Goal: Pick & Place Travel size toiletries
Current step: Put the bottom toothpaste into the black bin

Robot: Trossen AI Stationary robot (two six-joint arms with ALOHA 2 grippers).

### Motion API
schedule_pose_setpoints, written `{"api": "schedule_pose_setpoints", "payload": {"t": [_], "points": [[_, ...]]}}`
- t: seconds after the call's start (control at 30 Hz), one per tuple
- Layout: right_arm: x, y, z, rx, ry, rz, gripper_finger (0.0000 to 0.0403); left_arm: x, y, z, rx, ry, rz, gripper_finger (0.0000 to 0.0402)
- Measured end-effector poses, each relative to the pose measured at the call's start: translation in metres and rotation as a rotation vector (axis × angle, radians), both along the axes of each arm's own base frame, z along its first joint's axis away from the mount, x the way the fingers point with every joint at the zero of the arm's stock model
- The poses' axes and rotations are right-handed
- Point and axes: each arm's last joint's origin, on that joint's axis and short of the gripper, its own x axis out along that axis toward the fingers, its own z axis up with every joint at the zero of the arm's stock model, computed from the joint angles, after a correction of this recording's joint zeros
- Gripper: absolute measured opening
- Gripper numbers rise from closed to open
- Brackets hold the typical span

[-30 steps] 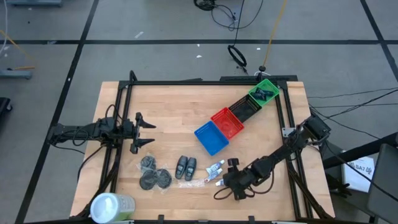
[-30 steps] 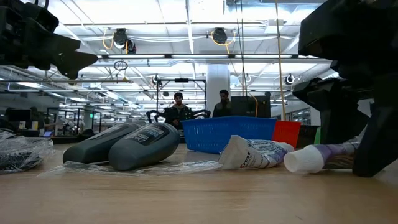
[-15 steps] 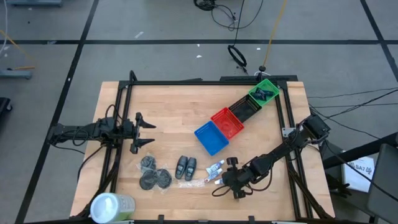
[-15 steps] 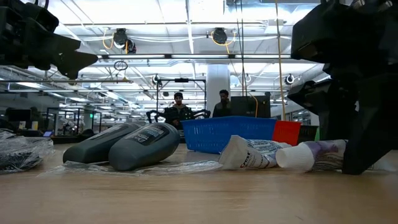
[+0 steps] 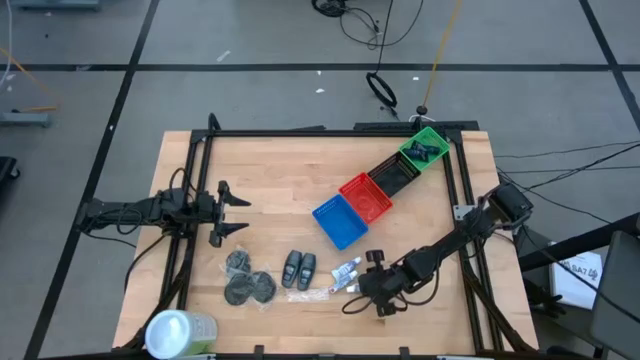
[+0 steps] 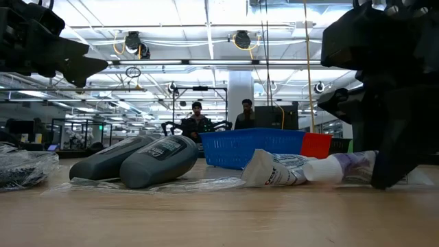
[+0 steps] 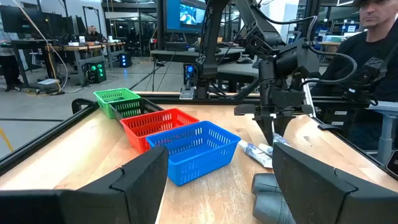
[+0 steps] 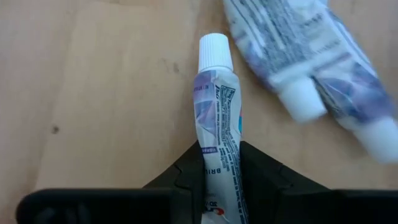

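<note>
The right gripper (image 8: pixel 219 163) pinches 1 white tube (image 8: pixel 216 118); 2 more tubes (image 8: pixel 305 50) lie just beside it on the table (image 8: pixel 93 93).

Four baskets, a wrapper and a container on a wooden table (image 5: pixel 270 165)

Blue basket (image 5: pixel 340 221), red (image 5: pixel 366 196), black (image 5: pixel 395 174), green (image 5: pixel 424 148) run diagonally toward two o'clock; white-topped green container (image 5: pixel 180 331) at seven o'clock; clear wrapper (image 5: pixel 309 295) at six.

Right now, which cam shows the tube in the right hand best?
Right wrist view: the white tube fills the frame, pinched by the right hand. The low view shows its capped end side-on. High view: mostly hidden under the hand. Left wrist: too far off.
</note>
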Motion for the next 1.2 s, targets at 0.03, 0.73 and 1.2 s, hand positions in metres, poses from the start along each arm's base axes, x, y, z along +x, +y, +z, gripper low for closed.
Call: {"api": "schedule_pose_setpoints", "payload": {"t": [0.03,0.73,1.2], "points": [[-0.001,0.0,0.002,0.003,-0.004,0.0,0.0072,0.0,0.0,0.0,0.0,0.0,0.0,0.0283],[-0.027,-0.021,0.049,0.049,-0.121,-0.113,0.0057,0.0,0.0,0.0,0.0,0.0,0.0,0.0283],[-0.065,-0.06,0.038,0.047,-0.202,-0.381,0.0057,0.0,0.0,0.0,0.0,0.0,0.0,0.0283]]}}
